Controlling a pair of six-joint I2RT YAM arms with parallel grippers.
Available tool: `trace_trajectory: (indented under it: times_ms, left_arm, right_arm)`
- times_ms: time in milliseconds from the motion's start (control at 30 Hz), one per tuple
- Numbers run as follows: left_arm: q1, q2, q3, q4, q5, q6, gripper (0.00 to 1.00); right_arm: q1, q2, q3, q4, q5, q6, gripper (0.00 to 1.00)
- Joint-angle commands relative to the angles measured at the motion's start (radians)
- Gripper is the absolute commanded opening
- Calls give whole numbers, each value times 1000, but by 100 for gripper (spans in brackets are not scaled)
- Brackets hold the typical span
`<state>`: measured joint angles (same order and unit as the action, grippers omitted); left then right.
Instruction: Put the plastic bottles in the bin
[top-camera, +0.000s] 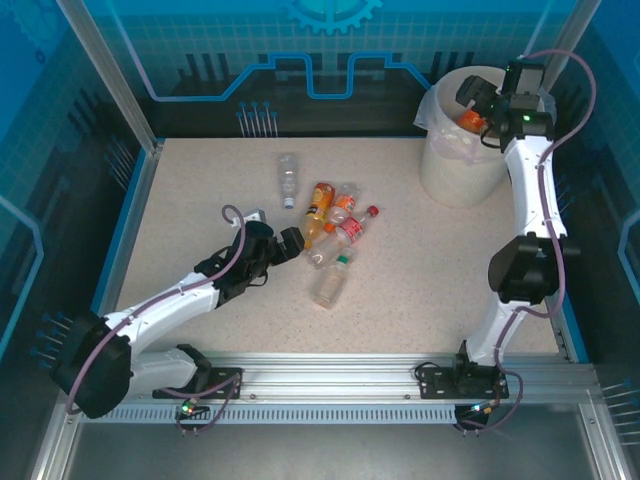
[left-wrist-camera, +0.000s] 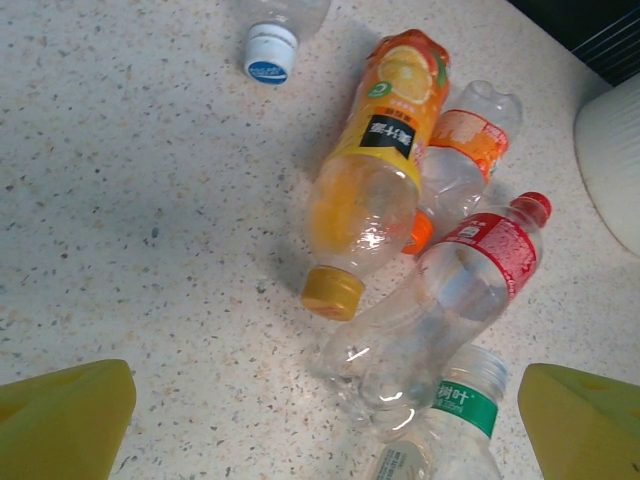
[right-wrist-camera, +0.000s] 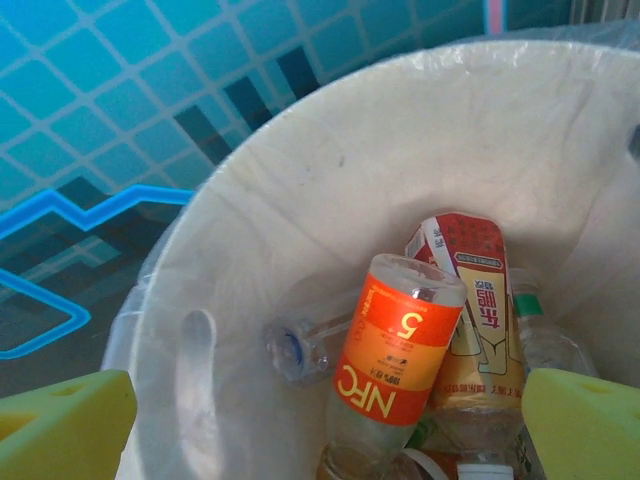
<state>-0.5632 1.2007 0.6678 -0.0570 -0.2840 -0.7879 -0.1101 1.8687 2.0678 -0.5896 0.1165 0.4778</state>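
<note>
Yellow-padded right gripper (right-wrist-camera: 322, 430) gapes empty above the bin (right-wrist-camera: 300, 180).

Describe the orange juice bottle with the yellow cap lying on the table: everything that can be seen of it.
The juice bottle is clear plastic and empty. It is wrapped in an orange label with a sliced-orange picture and a black patch of white characters. Its yellow cap is on. It lies on its side on the speckled table, cap pointing toward the near edge, in the cluster of bottles. One side rests against a clear bottle with an orange label.
</note>
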Motion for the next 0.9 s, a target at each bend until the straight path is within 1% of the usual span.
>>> trace_trajectory:
  times_ms: [0, 133, 267, 467, 533, 600, 667, 800, 867]
  left_arm:
    - [18, 18, 44, -43, -16, -27, 99]
    - [35, 35, 54, -58, -2, -48, 99]
    - [47, 60, 62, -56, 44, -39, 99]
    - [43, 87, 49, -41, 167, 5, 99]
    - [37, 81, 30, -41, 176, -1, 99]
    - [6, 72, 10, -57, 145, -13, 99]
    - [-46, 68, 0, -73, 106, -8, 99]
    - [-210, 86, 5, -92, 2, 58, 99]
    - [-287, 112, 18, -110, -44, 82, 99]
  right_arm:
    - [30, -78, -39, 29, -5, -40, 100]
    - [67, -150, -108, 61, -16, -67, 100]
    - [111, -230, -182, 69, -33, -77, 100]
    - [205, -391, -393, 106, -45, -95, 100]
    - [233, -442, -466, 106, -46, -98, 100]
    - [250, -499, -548, 105, -50, -87, 100]
    - [254, -552, -627, 123, -55, -56, 100]
    - [253, -643, -761, 156, -71, -13, 100]
    - [251, -674, -802, 158, -62, -4, 100]
